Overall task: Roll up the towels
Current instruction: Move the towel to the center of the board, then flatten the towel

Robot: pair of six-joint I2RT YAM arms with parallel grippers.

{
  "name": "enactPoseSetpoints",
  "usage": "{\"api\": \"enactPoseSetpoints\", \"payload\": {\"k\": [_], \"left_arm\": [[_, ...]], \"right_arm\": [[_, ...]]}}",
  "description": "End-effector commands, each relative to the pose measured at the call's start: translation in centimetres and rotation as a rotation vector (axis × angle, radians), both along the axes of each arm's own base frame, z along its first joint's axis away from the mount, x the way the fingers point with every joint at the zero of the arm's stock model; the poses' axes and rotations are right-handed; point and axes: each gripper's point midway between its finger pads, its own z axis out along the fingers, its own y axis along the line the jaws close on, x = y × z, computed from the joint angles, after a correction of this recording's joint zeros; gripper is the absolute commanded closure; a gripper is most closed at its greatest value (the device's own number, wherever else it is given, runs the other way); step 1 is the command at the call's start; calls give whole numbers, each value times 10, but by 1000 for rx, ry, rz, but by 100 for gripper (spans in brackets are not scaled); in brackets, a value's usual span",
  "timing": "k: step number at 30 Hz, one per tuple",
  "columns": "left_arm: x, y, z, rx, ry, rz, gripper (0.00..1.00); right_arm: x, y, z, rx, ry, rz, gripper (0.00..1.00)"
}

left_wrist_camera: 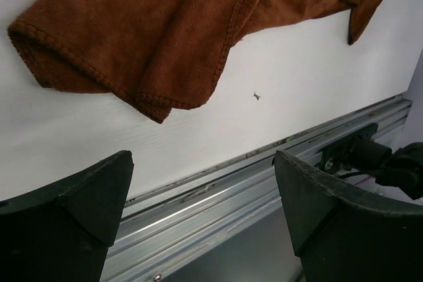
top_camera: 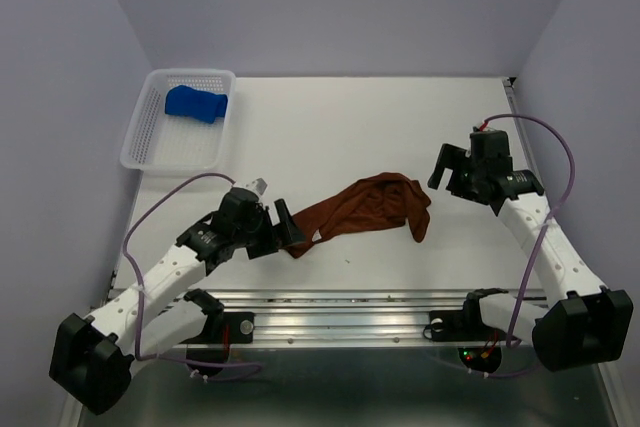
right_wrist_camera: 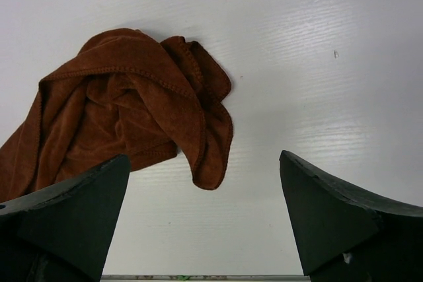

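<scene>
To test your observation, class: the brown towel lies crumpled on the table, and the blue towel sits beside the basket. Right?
No: the top external view shows the blue towel inside the basket, not beside it. The brown towel does lie crumpled on the table.

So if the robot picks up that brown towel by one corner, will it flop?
Probably yes: the brown towel lies crumpled in soft folds. Pushed, it would likely bunch up more rather than slide, since its fuzzy cloth looks grippy.

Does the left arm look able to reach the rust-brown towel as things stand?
Probably yes: the left pincer stands open right beside the rust-brown towel, at its near end, with nothing visible between them.
</scene>
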Motion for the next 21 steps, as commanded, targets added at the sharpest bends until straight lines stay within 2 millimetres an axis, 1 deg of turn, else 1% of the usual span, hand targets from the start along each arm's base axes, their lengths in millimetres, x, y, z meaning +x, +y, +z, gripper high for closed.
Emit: {"api": "enactPoseSetpoints", "payload": {"k": [1, 2, 3, 4, 5, 7, 8, 11, 12, 14, 15, 16, 18, 19, 21], "left_arm": [[3, -20, 5, 35, -35, -6, 1], [1, -24, 3, 56, -30, -16, 1], [-7, -31, 0, 86, -23, -55, 1], [-4, -35, -1, 124, -12, -56, 1], [4, -31, -4, 193, -38, -19, 1], [4, -35, -4, 318, -35, -48, 1], [15, -24, -5, 408, -67, 6, 1], [24, -16, -11, 558, -67, -14, 1], [27, -18, -16, 586, -60, -29, 1], [30, -19, -21, 608, -55, -41, 3], [31, -23, -22, 609, -59, -63, 7], [33, -25, -26, 618, -53, -72, 10], [32, -31, -28, 612, -50, -109, 12], [32, -32, -33, 618, -47, -130, 13], [30, -35, -39, 614, -37, -162, 18]], "right_arm": [[1, -3, 3, -5, -36, -21, 0], [1, -3, 2, -8, -33, -23, 0], [1, -4, 0, -14, -29, -26, 0], [1, -5, -2, -18, -25, -24, 0], [1, -5, -3, -22, -20, -21, 0], [1, -4, -3, -20, -18, -9, 0], [1, -3, -3, -23, -18, 1, 0], [1, -3, -4, -31, -15, 11, 0], [1, -4, -5, -32, -13, 10, 0], [2, -3, -5, -34, -10, 19, 0], [2, -3, -5, -36, -10, 21, 0], [2, -3, -5, -38, -10, 20, 0], [2, -4, -6, -39, -7, 19, 0], [3, -4, -5, -39, -9, 19, 0], [3, -4, -6, -42, -6, 20, 0]]}}
